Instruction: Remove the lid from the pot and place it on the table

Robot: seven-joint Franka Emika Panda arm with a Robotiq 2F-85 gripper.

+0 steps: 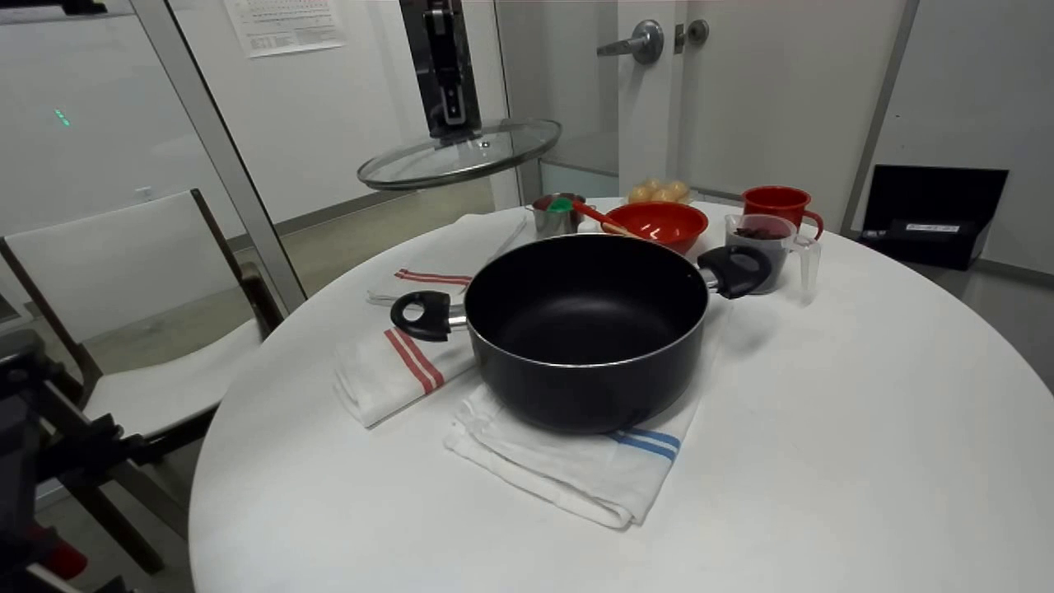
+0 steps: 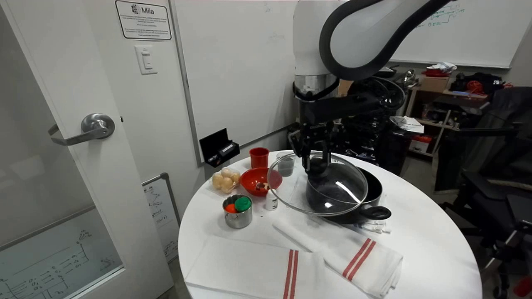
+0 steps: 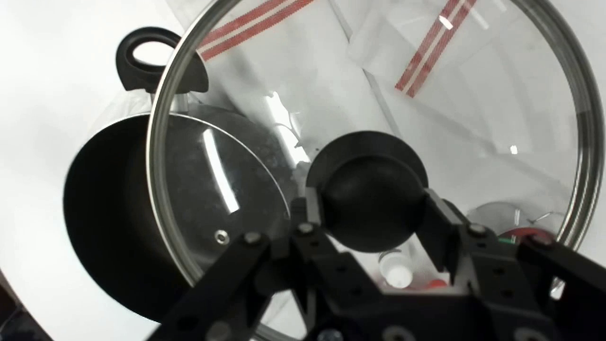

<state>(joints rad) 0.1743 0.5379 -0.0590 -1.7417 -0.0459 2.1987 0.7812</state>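
Note:
The clear glass lid [image 1: 515, 142] hangs in the air, tilted a little, and also shows in an exterior view [image 2: 332, 193] and in the wrist view [image 3: 478, 123]. My gripper [image 3: 371, 201] is shut on its black knob, one finger on each side; the gripper also shows in both exterior views [image 1: 453, 132] [image 2: 318, 162]. The black pot [image 1: 589, 395] stands uncovered, its dark inside visible. In the wrist view the pot [image 3: 118, 208] lies left of the knob, partly seen through the glass. The round white table [image 1: 873, 395] is below both.
The pot stands on a blue-striped towel [image 1: 568, 469]. Red-striped towels [image 2: 253, 265] lie beside it. A metal cup [image 2: 238, 219], a red bowl [image 2: 251, 178], a red mug [image 1: 774, 204], a clear measuring cup [image 1: 766, 259], pale balls [image 2: 225, 181] and a small white bottle [image 2: 271, 201] stand nearby.

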